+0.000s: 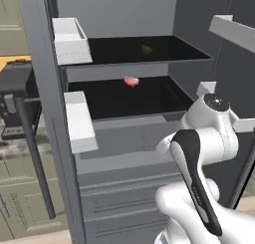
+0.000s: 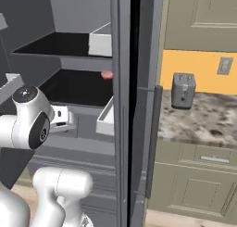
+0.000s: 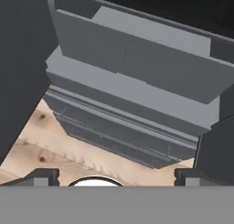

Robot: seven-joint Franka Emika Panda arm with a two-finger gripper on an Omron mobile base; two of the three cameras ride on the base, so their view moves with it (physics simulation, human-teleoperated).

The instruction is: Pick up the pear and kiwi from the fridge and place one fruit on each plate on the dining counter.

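The fridge (image 1: 124,138) stands open in front of me, with black shelf recesses above grey drawers. Far back on its upper shelf lies a small yellowish fruit, dim in the shadow, which looks like the pear (image 1: 146,49). The kiwi, the plates and the dining counter are out of view. My gripper (image 3: 116,175) is open, its fingertips (image 3: 43,175) far apart with nothing between them. It hangs in front of the fridge, above the level of the lower shelf and pointing down toward the drawer fronts and the wooden floor.
A pink lump (image 1: 131,80) lies on the lower shelf. White door bins (image 1: 69,39) jut out on the left door. A black coffee machine stands on the counter at the left. At the right, a toaster (image 2: 183,90) sits on the wall counter.
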